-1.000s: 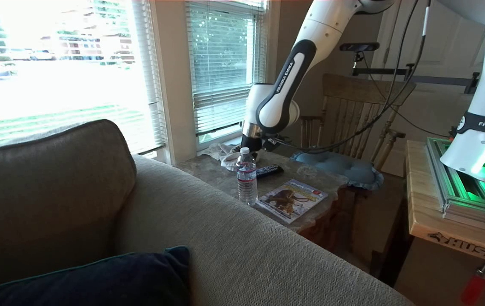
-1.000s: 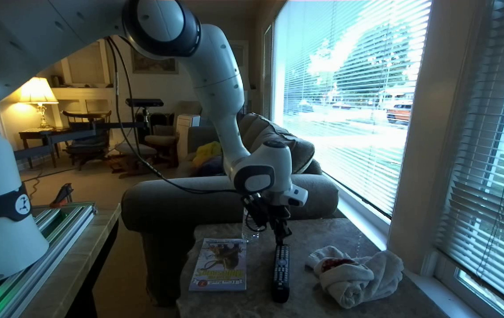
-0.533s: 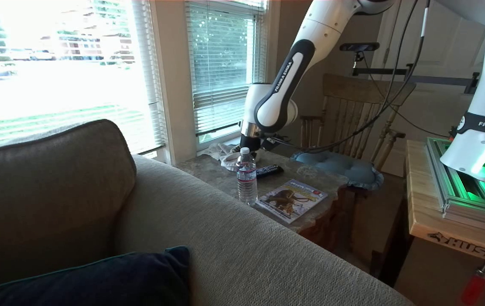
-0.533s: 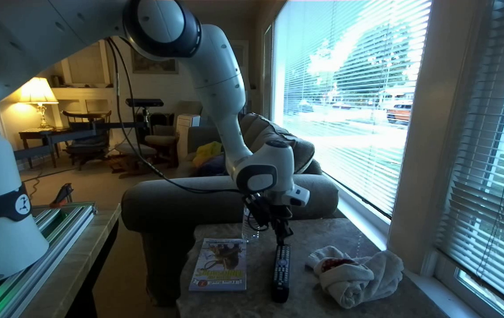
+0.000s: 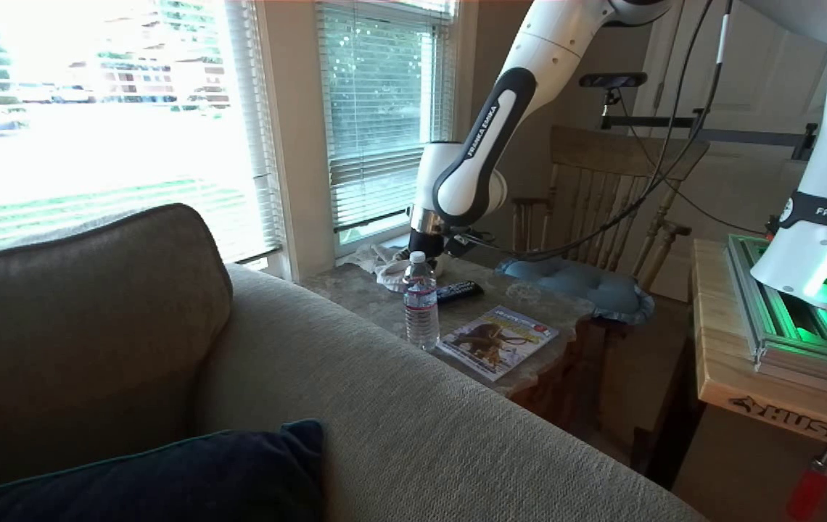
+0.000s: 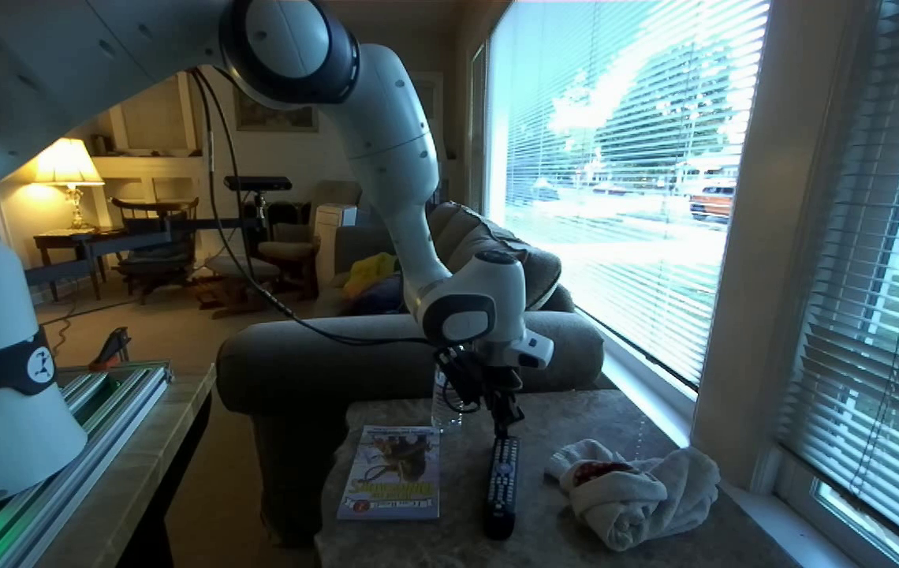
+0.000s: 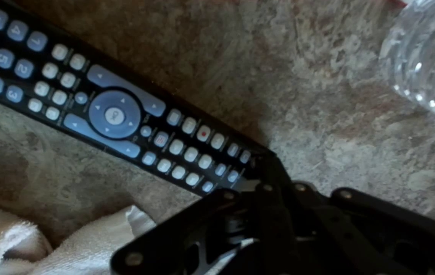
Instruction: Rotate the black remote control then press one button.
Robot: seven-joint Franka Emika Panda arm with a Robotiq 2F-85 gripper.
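Observation:
The black remote control [image 7: 115, 115] lies flat, buttons up, on the stone-topped table. It runs diagonally from the upper left in the wrist view, and also shows in both exterior views [image 5: 461, 291] [image 6: 502, 489]. My gripper [image 7: 269, 168] has its fingers together, dark and low in the wrist view. The fingertips are at the remote's end beside the small grey buttons and cover part of that end. Whether they press on it or only touch its edge cannot be told. In an exterior view the gripper [image 6: 502, 426] points down at the remote's far end.
A clear plastic bottle [image 5: 421, 312] stands close to the gripper, also at the wrist view's right edge [image 7: 427, 61]. A magazine [image 6: 390, 473] lies beside the remote. A crumpled white cloth [image 6: 639, 497] lies on its window side. A sofa arm [image 6: 323, 355] borders the table [image 6: 560, 418].
The gripper has shifted very slightly toward the window. The remote's end at the gripper has swung a little the same way, and its opposite end has barely moved.

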